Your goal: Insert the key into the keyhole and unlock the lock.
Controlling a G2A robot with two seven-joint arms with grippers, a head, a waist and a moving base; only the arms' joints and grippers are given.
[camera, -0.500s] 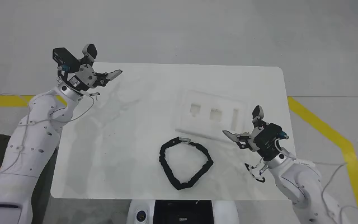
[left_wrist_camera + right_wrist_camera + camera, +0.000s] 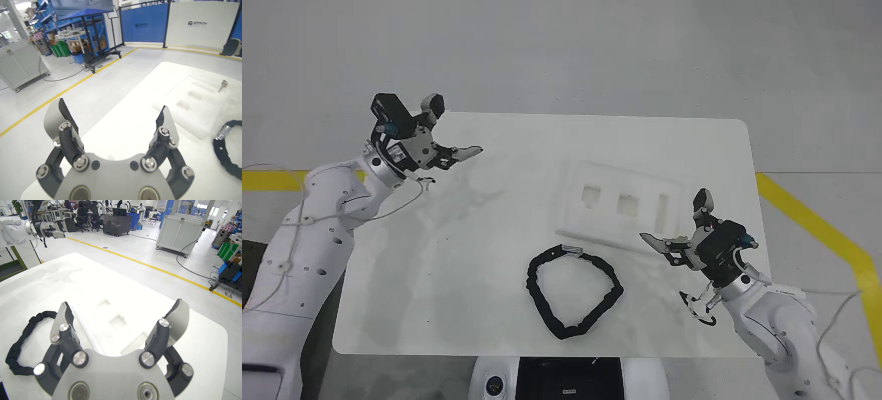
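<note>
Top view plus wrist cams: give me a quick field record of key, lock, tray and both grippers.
key: sticks up from the foam tray, ungripped
foam tray: white, far side of the table, right of centre
chain lock: black loop in front of the tray, metal end toward it
left gripper: open, empty, over the far left corner
right gripper: open, empty, at the tray's right end

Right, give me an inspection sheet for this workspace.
Surface: white table top, faintly smudged.
Job's things: black fabric-sleeved chain lock, looped flat; small silver key standing in white foam tray behind it.
Clutter: nothing seen.
Grippers: left tool open near the table's far left corner; right tool open beside the tray; neither holds anything.
Cables: black cable on the floor, off the table.
Surroundings: yellow floor line, workshop racks.
</note>
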